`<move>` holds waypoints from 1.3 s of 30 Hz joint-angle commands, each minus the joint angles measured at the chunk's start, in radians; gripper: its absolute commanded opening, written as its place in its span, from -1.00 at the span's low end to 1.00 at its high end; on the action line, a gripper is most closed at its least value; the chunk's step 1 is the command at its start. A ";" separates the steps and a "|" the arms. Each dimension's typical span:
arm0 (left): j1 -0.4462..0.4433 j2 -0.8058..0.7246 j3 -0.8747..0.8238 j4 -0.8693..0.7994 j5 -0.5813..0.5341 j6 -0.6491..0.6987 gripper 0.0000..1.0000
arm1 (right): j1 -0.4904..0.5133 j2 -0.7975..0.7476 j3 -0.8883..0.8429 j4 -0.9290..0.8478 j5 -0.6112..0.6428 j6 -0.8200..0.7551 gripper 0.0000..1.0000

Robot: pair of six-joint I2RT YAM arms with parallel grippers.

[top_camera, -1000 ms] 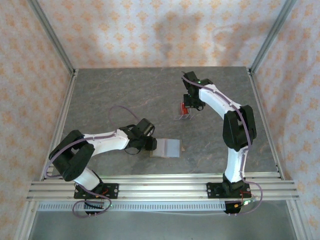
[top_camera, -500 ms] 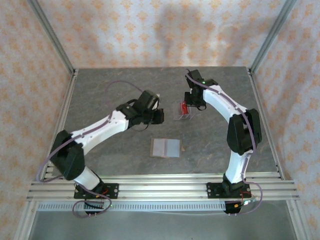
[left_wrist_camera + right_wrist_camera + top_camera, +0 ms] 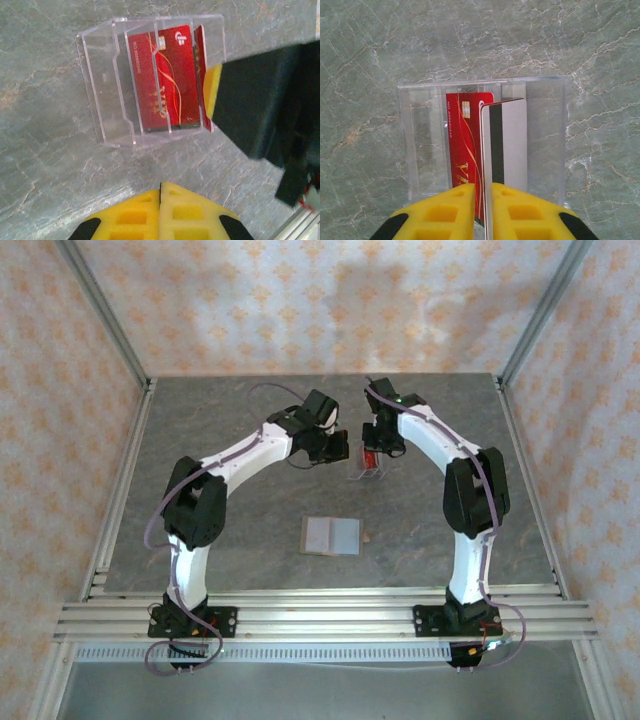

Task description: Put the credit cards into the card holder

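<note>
Right gripper (image 3: 483, 196) closing on credit card (image 3: 514, 142): pale back, black stripe.

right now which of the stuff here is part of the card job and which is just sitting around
For the job: red credit card in its slot; second credit card between the right gripper's closing fingers; card holder lying open; clear slotted rack.
Just there: grey table.
</note>
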 commanded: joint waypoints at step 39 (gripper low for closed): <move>-0.078 0.431 0.557 -0.061 0.206 -0.171 -1.00 | -0.254 -0.228 -0.273 0.117 -0.155 0.113 -0.99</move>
